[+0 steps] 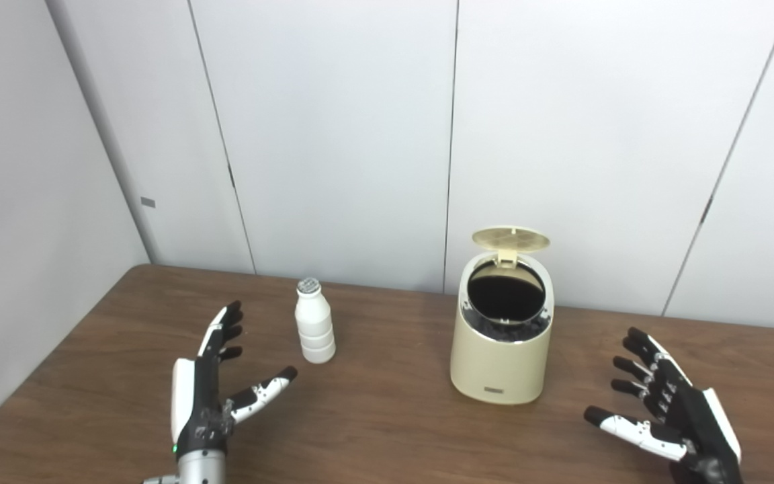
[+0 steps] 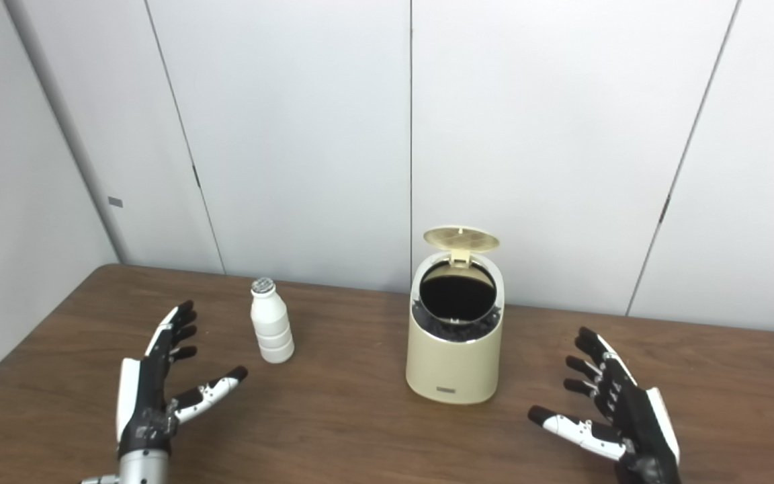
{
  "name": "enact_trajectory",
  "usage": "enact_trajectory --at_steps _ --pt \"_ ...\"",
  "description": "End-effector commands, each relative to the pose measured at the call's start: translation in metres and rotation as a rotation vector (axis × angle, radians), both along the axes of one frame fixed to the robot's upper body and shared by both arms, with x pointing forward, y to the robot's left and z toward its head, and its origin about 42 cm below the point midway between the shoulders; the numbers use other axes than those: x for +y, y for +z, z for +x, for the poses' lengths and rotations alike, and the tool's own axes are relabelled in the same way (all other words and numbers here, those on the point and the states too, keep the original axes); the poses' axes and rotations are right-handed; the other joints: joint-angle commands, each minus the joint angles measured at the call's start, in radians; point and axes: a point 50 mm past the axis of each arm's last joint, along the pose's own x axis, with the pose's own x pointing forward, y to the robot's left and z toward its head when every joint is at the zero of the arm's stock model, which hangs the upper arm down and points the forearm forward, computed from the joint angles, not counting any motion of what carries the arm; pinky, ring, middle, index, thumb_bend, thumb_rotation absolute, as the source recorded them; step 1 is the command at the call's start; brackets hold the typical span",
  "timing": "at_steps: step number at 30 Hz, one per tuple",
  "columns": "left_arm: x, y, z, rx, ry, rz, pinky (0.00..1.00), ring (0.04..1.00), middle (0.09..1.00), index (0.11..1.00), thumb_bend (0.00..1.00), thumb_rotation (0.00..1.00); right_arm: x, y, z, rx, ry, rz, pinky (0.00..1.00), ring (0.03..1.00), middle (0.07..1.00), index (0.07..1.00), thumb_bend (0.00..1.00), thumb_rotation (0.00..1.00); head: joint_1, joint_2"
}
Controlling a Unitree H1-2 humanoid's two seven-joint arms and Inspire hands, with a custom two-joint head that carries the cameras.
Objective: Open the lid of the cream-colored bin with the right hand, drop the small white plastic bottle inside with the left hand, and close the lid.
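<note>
Bench: a brown wood-grain bench (image 1: 373,430) set into a corner of pale grey wall panels (image 1: 333,134).
Bin: the cream-colored bin (image 1: 500,359) stands upright a little right of the middle of the bench, near the back wall. A small dark label sits low on its front.
Lid: the round lid (image 1: 510,238) is swung up and back on its hinge at the rear of the rim, its ribbed underside showing. The mouth of the bin is uncovered.
Inside the bin: dark, with a black liner edge visible around the lower part of the opening; whether it holds anything cannot be told.
Bottle: the small white plastic bottle (image 1: 313,324) stands upright on the bench to the left of the bin, well apart from it. It has a ribbed body and a silvery cap, and nothing touches it.
Left hand: the left hand (image 1: 209,380) is low over the bench, near the bottle and on its near-left side, not touching it. Its fingers (image 1: 226,329) are released and spread, thumb pointing toward the right, grasping nothing.
Right hand: the right hand (image 1: 669,403) is over the bench to the right of the bin, apart from it. Its fingers (image 1: 639,356) are spread and released, grasping nothing.
</note>
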Motion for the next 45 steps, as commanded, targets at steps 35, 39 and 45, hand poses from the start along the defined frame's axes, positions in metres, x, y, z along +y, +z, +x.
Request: enact_trajectory --at_steps 35,39,45 --pt "0.004 0.006 0.073 0.046 -0.08 0.029 0.62 0.716 0.755 0.781 0.82 0.02 0.01 0.023 -0.004 -0.069 0.016 0.001 0.71 0.814 0.897 0.89 0.74 0.17 -0.042 0.009" --pt "0.003 0.006 0.078 0.039 -0.09 0.038 0.63 0.716 0.751 0.777 0.82 0.03 0.011 0.024 -0.005 -0.069 0.015 0.002 0.7 0.812 0.893 0.887 0.74 0.17 -0.046 0.01" --pt "-0.002 0.008 0.086 0.042 -0.093 0.044 0.62 0.712 0.744 0.777 0.83 0.02 0.012 0.024 -0.006 -0.075 0.022 0.001 0.7 0.814 0.893 0.889 0.74 0.16 -0.051 0.014"
